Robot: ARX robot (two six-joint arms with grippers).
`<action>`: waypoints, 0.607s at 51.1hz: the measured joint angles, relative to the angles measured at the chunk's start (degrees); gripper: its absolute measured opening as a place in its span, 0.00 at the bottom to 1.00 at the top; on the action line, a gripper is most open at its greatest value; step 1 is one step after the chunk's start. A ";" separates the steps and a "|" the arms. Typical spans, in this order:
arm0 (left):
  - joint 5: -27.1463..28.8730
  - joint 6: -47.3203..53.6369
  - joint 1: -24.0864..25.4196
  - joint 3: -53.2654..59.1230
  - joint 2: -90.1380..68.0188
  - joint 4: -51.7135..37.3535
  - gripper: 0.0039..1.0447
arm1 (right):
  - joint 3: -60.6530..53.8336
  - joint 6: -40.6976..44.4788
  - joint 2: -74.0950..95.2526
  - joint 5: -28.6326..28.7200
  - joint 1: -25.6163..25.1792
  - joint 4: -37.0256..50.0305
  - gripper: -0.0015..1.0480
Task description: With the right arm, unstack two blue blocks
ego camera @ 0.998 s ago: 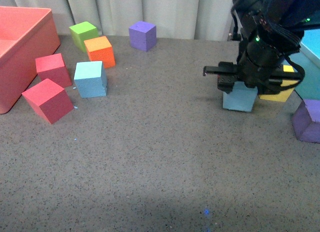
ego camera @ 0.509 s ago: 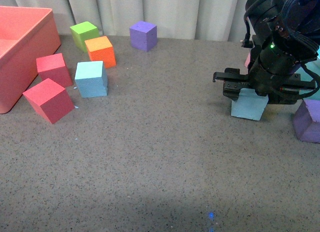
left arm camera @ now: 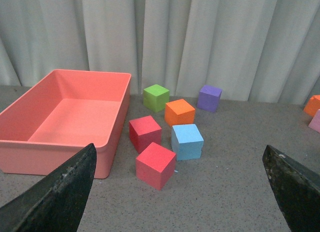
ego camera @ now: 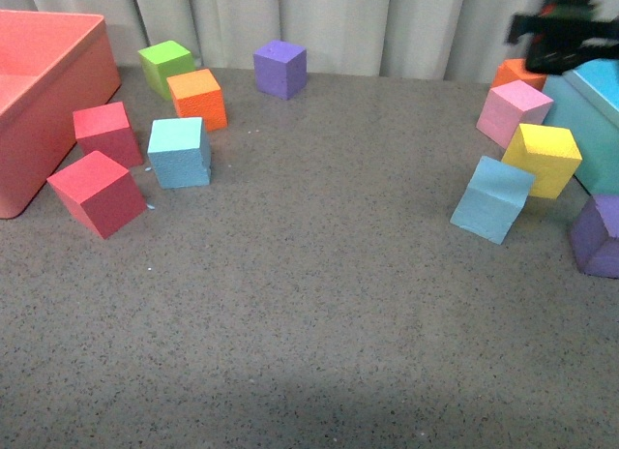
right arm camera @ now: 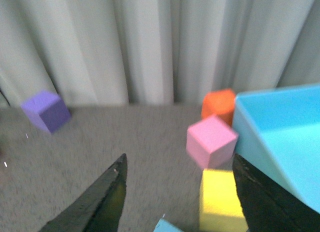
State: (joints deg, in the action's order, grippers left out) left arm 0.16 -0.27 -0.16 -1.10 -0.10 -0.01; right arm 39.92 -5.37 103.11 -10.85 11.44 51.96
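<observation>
One light blue block (ego camera: 179,151) sits flat on the grey table at the left, and also shows in the left wrist view (left arm camera: 187,141). The other light blue block (ego camera: 491,199) sits flat, turned at an angle, at the right, against the yellow cube (ego camera: 544,159). Only its corner (right arm camera: 167,226) shows in the right wrist view. The two blocks are far apart. My right gripper (ego camera: 553,31) is open and empty, raised at the back right above the blocks (right arm camera: 175,202). My left gripper (left arm camera: 175,192) is open and empty, out of the front view.
A salmon bin (ego camera: 39,110) stands at the far left, with red (ego camera: 95,193), red (ego camera: 104,133), orange (ego camera: 196,99), green (ego camera: 165,66) and purple (ego camera: 280,68) cubes nearby. A turquoise bin (ego camera: 600,130), a pink cube (ego camera: 513,110), an orange cube (ego camera: 517,74) and a purple cube (ego camera: 598,236) are at the right.
My right gripper has lifted off the right blue block and moved up and back to the right. That block is left uncovered and flat on the table.
</observation>
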 joint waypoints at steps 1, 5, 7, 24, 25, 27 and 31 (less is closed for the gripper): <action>0.00 0.00 0.00 0.00 0.02 0.00 0.94 | -4.94 1.16 -3.61 -0.09 -0.04 6.16 0.54; 0.00 0.00 0.00 0.00 0.02 0.00 0.94 | -20.79 3.82 -19.65 -0.74 -0.17 13.29 0.36; 0.00 0.00 0.00 0.00 0.02 0.00 0.94 | -27.34 4.20 -27.26 -0.13 -0.66 10.01 0.27; -0.04 0.00 0.00 0.00 0.02 0.00 0.94 | -39.74 5.20 -97.72 10.84 -11.19 -49.37 0.01; -0.04 0.00 0.00 0.00 0.04 0.00 0.94 | -39.74 5.20 -99.65 10.93 -11.19 -50.64 0.01; -0.02 0.00 0.00 0.00 0.02 0.00 0.94 | -39.74 5.29 -102.03 10.91 -11.21 -51.56 0.03; -0.02 0.00 0.00 0.00 0.02 0.00 0.94 | -39.74 5.27 -102.75 10.93 -11.30 -51.84 0.20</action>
State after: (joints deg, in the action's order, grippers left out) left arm 0.14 -0.27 -0.16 -1.10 -0.08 -0.01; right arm 0.19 -0.10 0.36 0.08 0.14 0.12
